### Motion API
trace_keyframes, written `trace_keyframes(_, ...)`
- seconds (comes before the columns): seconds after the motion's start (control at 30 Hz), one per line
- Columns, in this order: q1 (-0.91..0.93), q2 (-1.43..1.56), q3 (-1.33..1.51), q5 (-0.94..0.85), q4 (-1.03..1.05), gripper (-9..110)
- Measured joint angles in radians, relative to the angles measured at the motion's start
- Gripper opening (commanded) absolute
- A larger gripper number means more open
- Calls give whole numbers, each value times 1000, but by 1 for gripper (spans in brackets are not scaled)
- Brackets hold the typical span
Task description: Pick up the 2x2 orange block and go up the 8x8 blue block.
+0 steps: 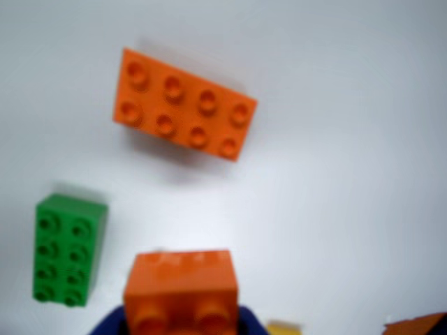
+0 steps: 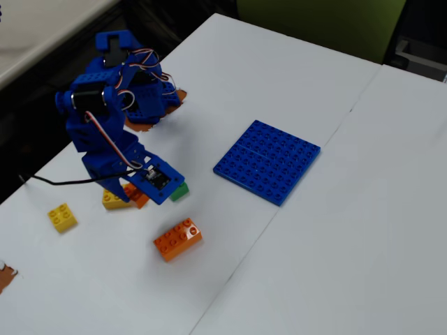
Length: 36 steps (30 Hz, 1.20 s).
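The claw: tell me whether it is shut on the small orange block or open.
Shut on it, apparently. In the wrist view the 2x2 orange block sits between the blue claw tips at the bottom edge; contact itself is blurred.

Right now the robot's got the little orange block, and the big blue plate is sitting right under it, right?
Not quite. The gripper does have the little orange block, but the big blue plate lies off to the right in the fixed view, not under it.

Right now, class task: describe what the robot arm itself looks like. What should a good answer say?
The arm is built of bright blue plastic parts, blocky and angular, with black motor housings between them. Thin red, white and black wires loop along its upper joints, and a black cable trails off across the white table.
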Motion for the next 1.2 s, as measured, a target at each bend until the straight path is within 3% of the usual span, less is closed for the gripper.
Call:
trace_keyframes(0.6, -423, 210, 121, 528, 5, 0)
trace_keyframes(1.2, -703, 235, 127, 761, 5, 0)
